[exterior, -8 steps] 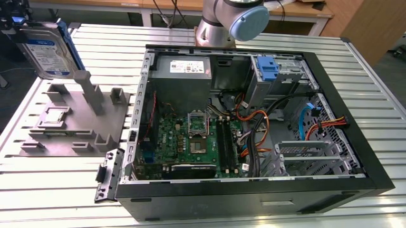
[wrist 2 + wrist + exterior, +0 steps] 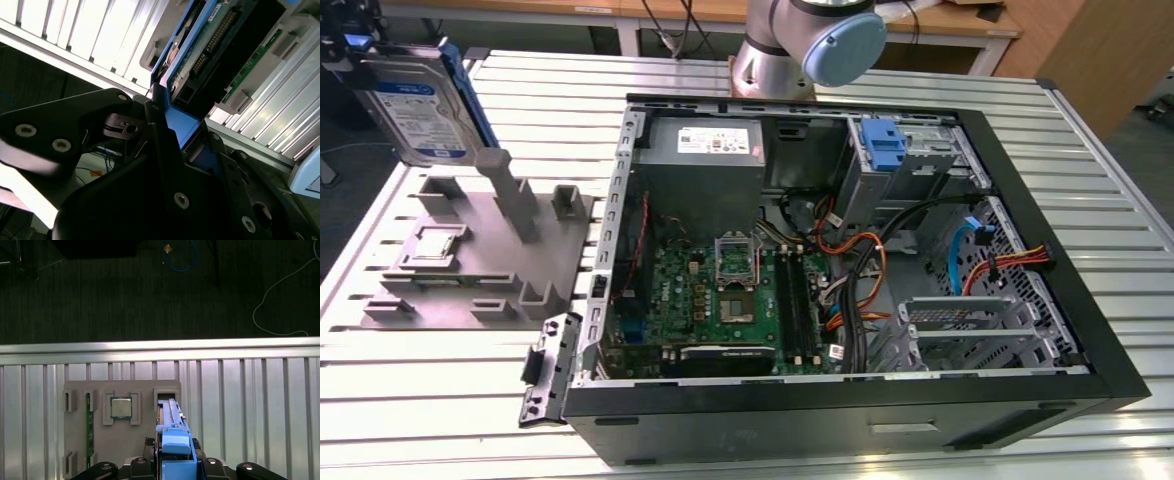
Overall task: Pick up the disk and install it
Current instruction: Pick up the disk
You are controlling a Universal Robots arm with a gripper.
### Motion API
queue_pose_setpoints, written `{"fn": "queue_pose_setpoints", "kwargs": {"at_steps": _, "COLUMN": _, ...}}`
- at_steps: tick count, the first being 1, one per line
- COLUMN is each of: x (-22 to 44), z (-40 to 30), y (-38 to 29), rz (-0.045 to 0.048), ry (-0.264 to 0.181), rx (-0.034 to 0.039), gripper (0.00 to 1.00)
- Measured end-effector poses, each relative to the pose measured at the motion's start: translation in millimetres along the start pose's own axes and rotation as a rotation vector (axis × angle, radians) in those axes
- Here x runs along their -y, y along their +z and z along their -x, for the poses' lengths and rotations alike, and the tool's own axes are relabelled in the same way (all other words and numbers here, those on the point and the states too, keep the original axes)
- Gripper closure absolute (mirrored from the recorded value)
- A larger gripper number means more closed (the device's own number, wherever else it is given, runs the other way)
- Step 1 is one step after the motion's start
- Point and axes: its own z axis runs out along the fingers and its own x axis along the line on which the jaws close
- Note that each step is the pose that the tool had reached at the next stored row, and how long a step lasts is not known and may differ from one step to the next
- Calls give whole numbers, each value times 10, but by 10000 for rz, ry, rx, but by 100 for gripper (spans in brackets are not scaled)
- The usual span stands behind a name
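Observation:
The disk (image 2: 416,105) is a silver drive with a white-and-blue label and a blue carrier frame. It hangs upright in the air at the exterior view's far left, above the grey fixture plate (image 2: 467,260). My gripper (image 2: 371,52) is shut on its upper end. In the first wrist view the disk (image 2: 172,437) appears edge-on between the fingers of the gripper (image 2: 175,464), over an empty slot of the plate. The second wrist view looks along the gripper (image 2: 167,125) at the disk's green circuit-board side (image 2: 210,45).
The open computer case (image 2: 1067,330) lies flat on the slatted metal table, with a grey power supply (image 2: 707,145), a motherboard (image 2: 720,300) and a blue latch (image 2: 887,150) by the drive bays. The plate holds a processor chip (image 2: 120,407) and a green memory stick (image 2: 89,425). The arm's base (image 2: 807,45) stands behind the case.

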Motion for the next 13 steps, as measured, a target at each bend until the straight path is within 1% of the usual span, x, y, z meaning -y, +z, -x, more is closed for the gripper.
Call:
{"fn": "queue_pose_setpoints", "kwargs": {"at_steps": 7, "x": 0, "z": 0, "y": -11, "rz": 0, "ry": 0, "rx": 0, "gripper": 63}}
{"fn": "queue_pose_setpoints", "kwargs": {"at_steps": 9, "x": 0, "z": 0, "y": -36, "rz": 0, "ry": 0, "rx": 0, "gripper": 63}}
{"fn": "queue_pose_setpoints", "kwargs": {"at_steps": 13, "x": 0, "z": 1, "y": -42, "rz": -1, "ry": 0, "rx": 0, "gripper": 63}}
